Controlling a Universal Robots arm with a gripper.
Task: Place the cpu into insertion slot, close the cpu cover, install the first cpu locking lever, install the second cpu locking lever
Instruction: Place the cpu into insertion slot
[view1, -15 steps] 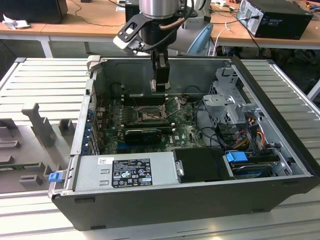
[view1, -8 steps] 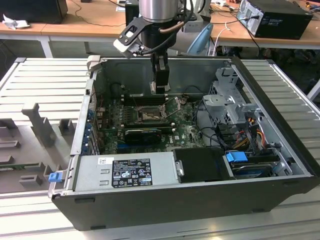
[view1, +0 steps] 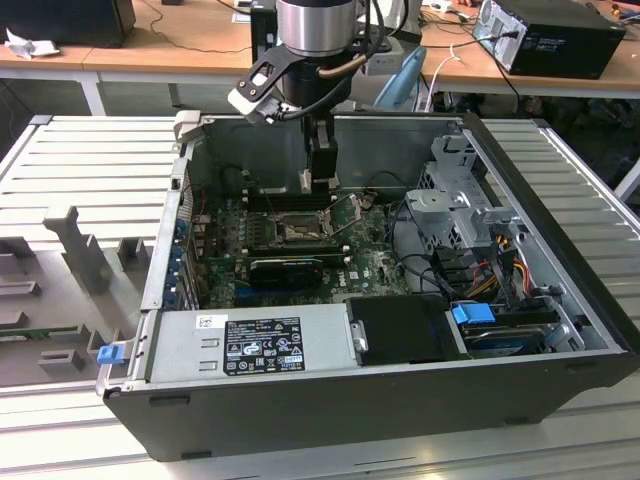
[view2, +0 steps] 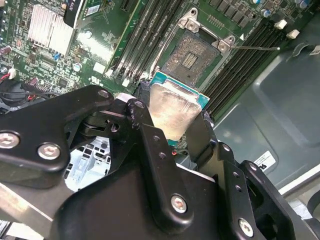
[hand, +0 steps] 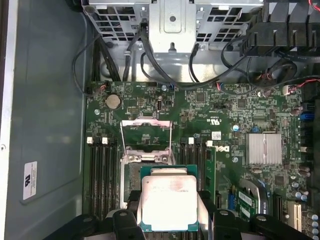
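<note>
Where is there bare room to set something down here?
Ribbed table beyond the grey fixtures on the exterior view's left, and right of the case, is bare. Inside is crowded: cables by the drive cage, fingers holding the cpu by the insertion slot.

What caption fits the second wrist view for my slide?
The gripper holds the cpu close to the uncovered insertion slot.

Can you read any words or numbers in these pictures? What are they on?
Nothing reads clearly.
Black label on the power supply: print too small.
White sticker on the case wall: blurred.
Small white label on the motherboard: too small.
Face of the cpu: marks too faint.
</note>
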